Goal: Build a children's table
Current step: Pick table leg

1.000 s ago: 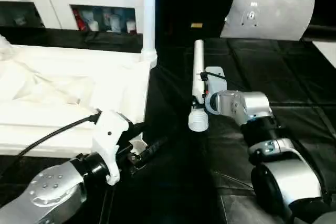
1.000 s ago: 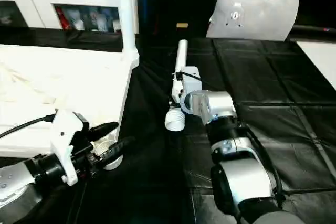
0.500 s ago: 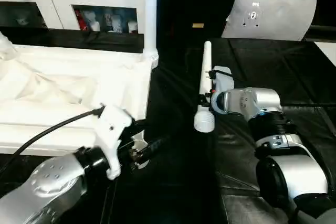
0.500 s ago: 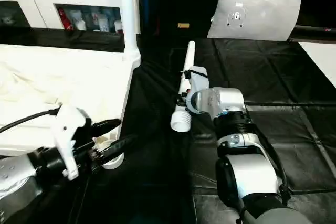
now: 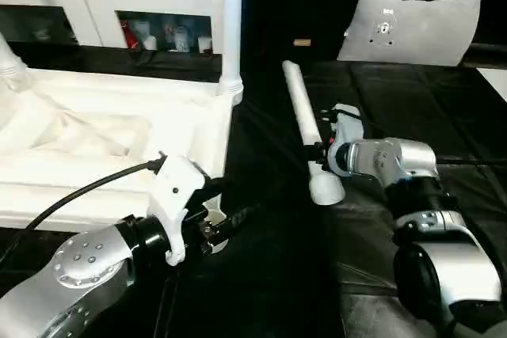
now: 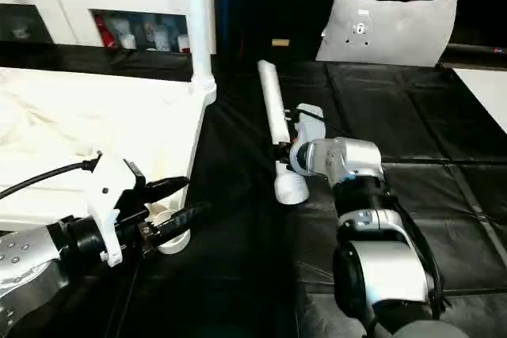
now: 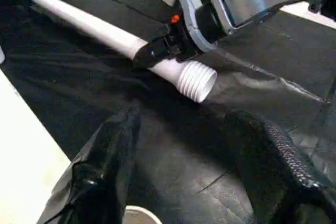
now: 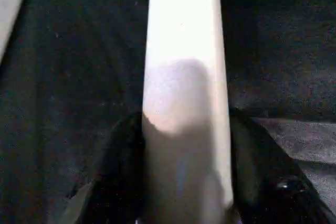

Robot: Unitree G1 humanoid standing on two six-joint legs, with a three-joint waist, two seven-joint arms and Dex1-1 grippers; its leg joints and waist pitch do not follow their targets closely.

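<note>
While the white square top (image 5: 119, 140) lies underside up on the black-covered surface (image 6: 412, 116), one leg (image 5: 231, 29) already stands in its far corner socket. A second leg seems to rise at the far-left corner. The right gripper (image 7: 157, 53) has its jaws closed around a loose tapered leg (image 6: 277, 124) just beside the top. The left gripper (image 6: 178, 202) hangs with jaws apart and empty over the near corner socket (image 6: 170, 239), which still wants its leg.
</note>
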